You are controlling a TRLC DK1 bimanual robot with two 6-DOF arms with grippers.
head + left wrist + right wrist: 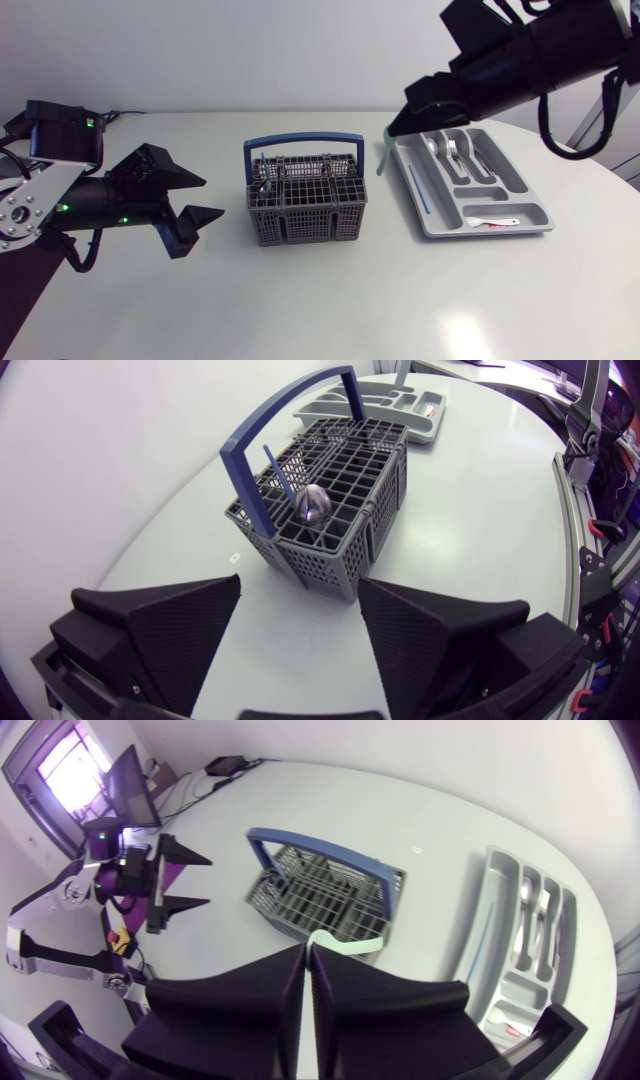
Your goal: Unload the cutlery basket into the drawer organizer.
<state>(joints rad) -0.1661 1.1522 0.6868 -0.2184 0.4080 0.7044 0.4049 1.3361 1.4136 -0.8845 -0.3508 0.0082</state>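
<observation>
Head view, left side: the left gripper (pixel 190 208) rests near the basket's left end, fingers apart, nothing between them.
Basket: the basket (pixel 305 195) stands mid-table with its blue handle up. A spoon (pixel 313 505) and a blue stick (pixel 278 472) stand in the end facing the left gripper.
Right gripper: the right gripper (pixel 307 960) has its fingers pressed together on one end of a pale green utensil (pixel 345 942). The utensil hangs over the gap between basket and organizer, just beside the organizer's left rim.
Organizer: the organizer (pixel 440 228) lies at the right and holds metal cutlery (pixel 452 150) in its upper slots.
Risk: the utensil seems pinched only near its tip, so it could swing or slip. If let go this far left, it would likely drop onto the table or straddle the rim rather than land in a slot.
</observation>
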